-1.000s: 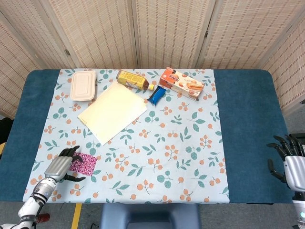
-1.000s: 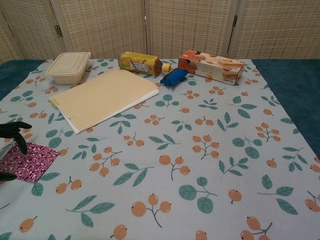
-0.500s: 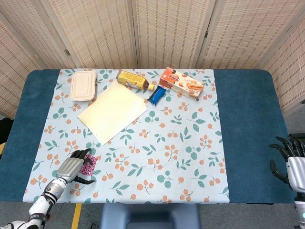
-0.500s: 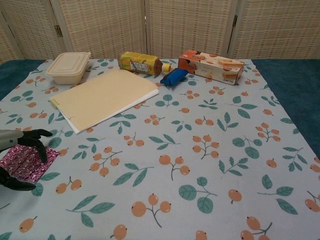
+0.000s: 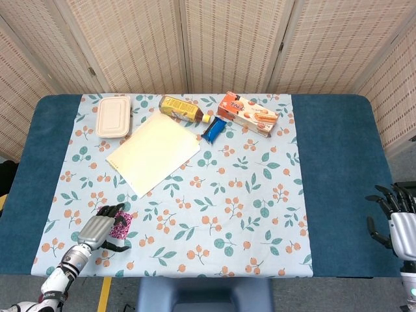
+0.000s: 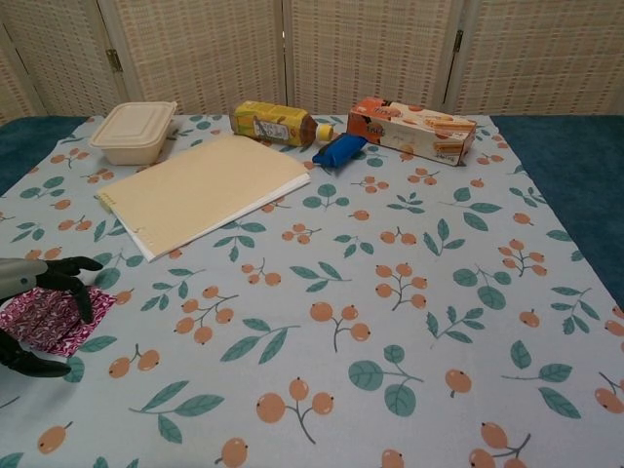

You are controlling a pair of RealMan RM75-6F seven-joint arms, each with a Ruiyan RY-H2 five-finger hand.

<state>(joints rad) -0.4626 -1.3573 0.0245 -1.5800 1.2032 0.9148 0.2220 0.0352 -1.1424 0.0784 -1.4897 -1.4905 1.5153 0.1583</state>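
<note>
Fingers of the left hand (image 6: pixel 39 307) curl over the purple patterned cloth (image 6: pixel 47 319) at lower left, seemingly mid-grasp, needing firmer closure before lifting.

No text, brand, number or sign can be read with certainty in either view. Printing is carried on the label of the yellow-labelled plastic drink bottle (image 6: pixel 274 124) lying on its side, but the characters are too small and blurred to be made out. Lettering is also shown on the end face of the long orange and white cardboard biscuit box (image 6: pixel 413 129), and it cannot be deciphered. No legible marking is seen on the small blue wrapped packet (image 6: pixel 338 150) or on the magenta patterned square cloth (image 6: pixel 49 318).
</note>
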